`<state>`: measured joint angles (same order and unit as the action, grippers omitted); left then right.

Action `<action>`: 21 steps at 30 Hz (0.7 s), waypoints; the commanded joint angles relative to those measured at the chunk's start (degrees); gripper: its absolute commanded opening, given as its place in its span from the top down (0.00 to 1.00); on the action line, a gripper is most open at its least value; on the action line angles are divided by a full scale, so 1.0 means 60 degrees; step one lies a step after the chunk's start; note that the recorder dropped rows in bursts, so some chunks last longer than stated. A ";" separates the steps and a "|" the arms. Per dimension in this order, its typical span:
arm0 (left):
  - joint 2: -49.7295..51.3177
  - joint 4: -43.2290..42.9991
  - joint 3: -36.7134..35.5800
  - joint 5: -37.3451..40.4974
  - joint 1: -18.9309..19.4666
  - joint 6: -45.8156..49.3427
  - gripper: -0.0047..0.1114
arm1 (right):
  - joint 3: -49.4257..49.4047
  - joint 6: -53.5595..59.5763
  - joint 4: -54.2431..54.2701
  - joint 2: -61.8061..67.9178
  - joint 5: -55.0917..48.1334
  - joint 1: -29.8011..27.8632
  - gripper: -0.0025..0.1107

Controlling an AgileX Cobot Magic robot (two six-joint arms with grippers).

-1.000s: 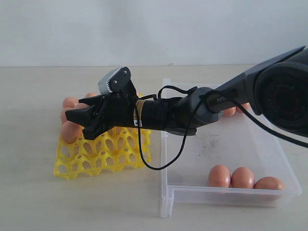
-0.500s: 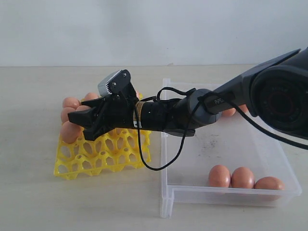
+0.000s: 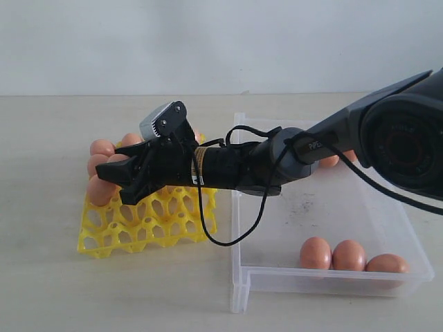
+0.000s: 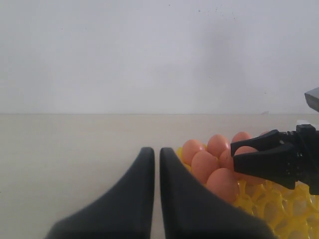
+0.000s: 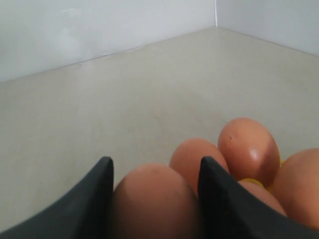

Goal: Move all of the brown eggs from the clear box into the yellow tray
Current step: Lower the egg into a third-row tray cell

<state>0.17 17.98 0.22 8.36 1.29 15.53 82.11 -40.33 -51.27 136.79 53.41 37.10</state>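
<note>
Right gripper [image 3: 111, 185]: clasps one egg [image 5: 152, 204] over tray [image 3: 138, 225]; arm hides most cups. Left gripper [image 4: 155, 167]: fingers nearly touching, empty. Box [image 3: 311, 280]: three eggs [image 3: 349, 255] at near wall, others part-hidden behind arm.

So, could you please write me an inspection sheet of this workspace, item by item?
Surface: beige table, bare around the job's things.
Job's things: yellow tray left of clear box; brown eggs sit in the tray's far-left cups; three eggs along the box's near wall, at least one more egg at its far wall.
Clutter: nothing seen.
Tools: right tool closed on a brown egg at the tray's left side; left tool shut, empty.
Cables: black cable hangs in a loop under the right arm.
Surroundings: plain white wall.
</note>
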 commanded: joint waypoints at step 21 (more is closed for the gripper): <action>-0.0029 0.0051 -0.0036 -0.0138 0.0020 0.0002 0.93 | 0.0057 0.0793 -0.0069 -0.0023 -0.0771 0.0386 0.82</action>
<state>0.17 17.98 0.22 8.36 1.29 15.53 82.11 -37.83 -52.09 136.79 49.70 38.23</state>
